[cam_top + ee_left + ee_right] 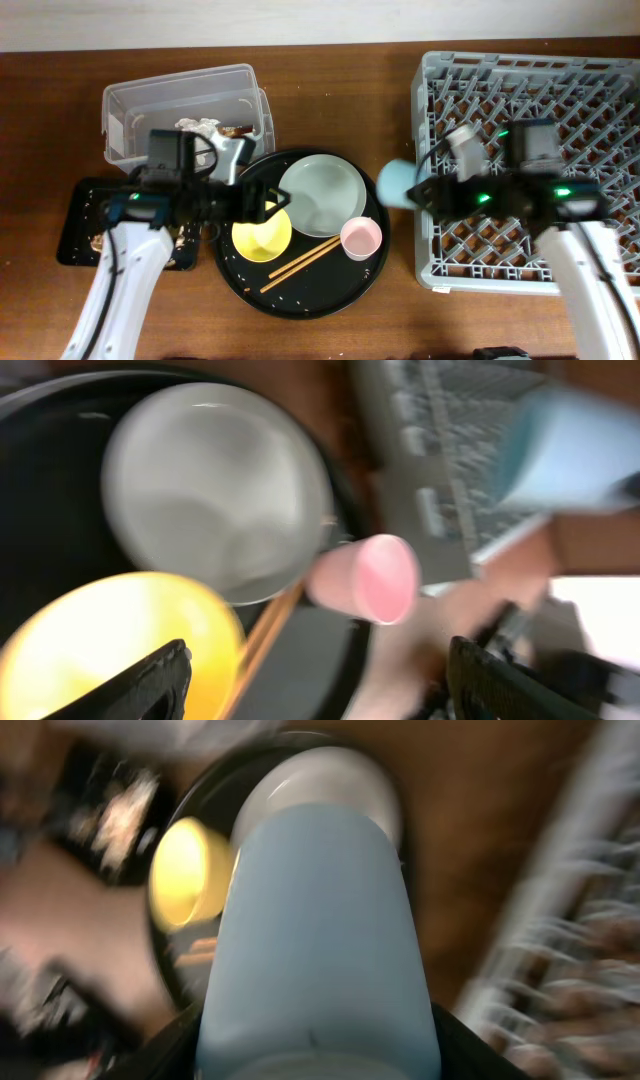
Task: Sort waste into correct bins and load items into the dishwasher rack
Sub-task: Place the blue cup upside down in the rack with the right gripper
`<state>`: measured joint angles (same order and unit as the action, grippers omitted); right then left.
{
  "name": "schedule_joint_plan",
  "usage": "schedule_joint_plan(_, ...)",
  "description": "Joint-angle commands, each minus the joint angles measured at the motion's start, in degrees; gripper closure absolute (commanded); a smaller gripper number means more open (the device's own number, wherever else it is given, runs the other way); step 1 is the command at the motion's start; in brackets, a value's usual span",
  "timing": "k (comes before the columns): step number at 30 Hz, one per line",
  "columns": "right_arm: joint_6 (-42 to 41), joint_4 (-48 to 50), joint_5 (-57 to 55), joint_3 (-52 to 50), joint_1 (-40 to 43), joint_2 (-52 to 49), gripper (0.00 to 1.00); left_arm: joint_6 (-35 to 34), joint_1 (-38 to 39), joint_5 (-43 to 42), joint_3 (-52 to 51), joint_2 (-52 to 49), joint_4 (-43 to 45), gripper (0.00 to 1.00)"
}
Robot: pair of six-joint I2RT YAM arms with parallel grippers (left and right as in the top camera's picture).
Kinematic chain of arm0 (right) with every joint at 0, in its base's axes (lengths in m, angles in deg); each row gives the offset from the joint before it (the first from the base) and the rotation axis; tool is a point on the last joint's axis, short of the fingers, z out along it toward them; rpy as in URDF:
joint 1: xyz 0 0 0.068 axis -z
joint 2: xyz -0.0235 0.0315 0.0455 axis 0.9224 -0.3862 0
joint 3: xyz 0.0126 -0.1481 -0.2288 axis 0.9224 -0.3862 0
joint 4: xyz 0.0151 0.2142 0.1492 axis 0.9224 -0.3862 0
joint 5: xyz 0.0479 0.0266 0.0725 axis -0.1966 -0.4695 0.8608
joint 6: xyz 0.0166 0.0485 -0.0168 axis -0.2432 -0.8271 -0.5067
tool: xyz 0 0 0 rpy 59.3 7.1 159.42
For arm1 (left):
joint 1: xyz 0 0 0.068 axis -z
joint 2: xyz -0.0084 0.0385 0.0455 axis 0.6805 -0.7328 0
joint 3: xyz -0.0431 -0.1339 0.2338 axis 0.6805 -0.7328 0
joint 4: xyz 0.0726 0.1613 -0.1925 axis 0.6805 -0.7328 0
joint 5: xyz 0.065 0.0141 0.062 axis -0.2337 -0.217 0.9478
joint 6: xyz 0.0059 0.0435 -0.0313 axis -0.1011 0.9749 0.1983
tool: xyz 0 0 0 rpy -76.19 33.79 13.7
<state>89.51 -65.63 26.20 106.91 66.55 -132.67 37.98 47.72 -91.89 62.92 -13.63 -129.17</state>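
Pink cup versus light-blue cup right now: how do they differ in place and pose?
The pink cup sits free on the round black tray beside the plate; the light-blue cup is clamped in the right gripper, off the tray, short of the dishwasher rack. The pink cup shows its open mouth to the overhead camera; the light-blue cup shows its side. Both are small plain cups, neither yet in the rack.

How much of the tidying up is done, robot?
Done: tissue lies in the clear tub and scraps in the small black tray. In hand: the right fingers hold the light-blue cup just beside the rack. Left: plate, yellow bowl, pink cup and chopsticks sit on the round tray; no dishes show in the rack.
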Motion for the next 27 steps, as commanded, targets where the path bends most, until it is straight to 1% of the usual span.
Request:
schedule_joint_plan(1, -4.42, -5.14, -16.81, 7.74, 7.21, 0.63, 0.49, 1.22, -1.27, 15.72, 0.24, 2.73, -3.91, 0.19)
schedule_joint_plan(3, -6.82, -7.89, -24.94, 10.08, 13.14, 0.57, 0.48, 1.22, -1.27, 16.39, 0.24, 2.80, -4.68, 0.18)
schedule_joint_plan(5, -8.98, -9.51, -30.16, 10.45, 19.15, 0.46, 0.48, 1.22, -1.27, 16.39, 0.24, 2.80, -4.61, 0.18)
schedule_joint_plan(6, -10.47, -9.77, -32.35, 10.45, 24.35, -0.09, 0.48, 1.22, -1.27, 16.41, 0.24, 2.80, -4.63, 0.18)
schedule_joint_plan(10, -14.19, -9.14, -32.52, 10.45, 35.91, -4.76, 0.47, 1.20, -1.27, 16.37, 0.24, 2.80, -4.68, 0.18)
schedule_joint_plan(11, -15.52, -9.01, -32.37, 10.45, 38.58, -7.52, 0.45, 1.22, -1.27, 16.37, 0.24, 2.80, -4.68, 0.18)
schedule_joint_plan(14, -16.63, -6.60, -32.57, 10.45, 41.35, -13.27, 0.45, 1.22, -1.27, 16.37, 0.24, 2.80, -4.70, 0.18)
schedule_joint_plan(18, -17.73, -5.18, -32.54, 10.45, 42.49, -17.90, 0.45, 1.22, -1.27, 16.37, 0.24, 2.80, -4.92, 0.18)
schedule_joint_plan(19, -17.73, -5.79, -32.33, 10.45, 42.38, -19.17, 0.41, 1.22, -1.27, 16.37, 0.24, 2.80, -4.90, 0.18)
schedule_joint_plan(20, -17.73, -6.54, -32.30, 10.43, 42.38, -20.24, 0.28, 1.22, -1.27, 16.37, 0.24, 2.80, -4.90, 0.17)
schedule_joint_plan(21, -17.73, -6.75, -31.69, 10.43, 42.38, -20.83, 0.11, 1.22, -1.27, 16.37, 0.24, 2.80, -4.90, 0.17)
schedule_joint_plan(22, -17.73, -6.49, -29.53, 10.45, 42.38, -20.87, 0.03, 1.22, -1.27, 16.35, 0.24, 2.80, -4.90, 0.14)
schedule_joint_plan(24, -17.73, -6.62, -27.10, 11.10, 42.38, -20.70, 0.02, 1.20, -1.27, 16.15, 0.24, 2.80, -4.90, 0.13)
schedule_joint_plan(26, -17.66, -9.22, -23.30, 13.86, 42.38, -20.57, 0.02, 1.20, -1.27, 16.13, 0.24, 2.80, -4.90, 0.13)
schedule_joint_plan(27, -16.31, -11.47, -19.15, 16.96, 41.99, -20.13, 0.00, 1.20, -1.25, 16.13, 0.24, 2.80, -4.87, 0.13)
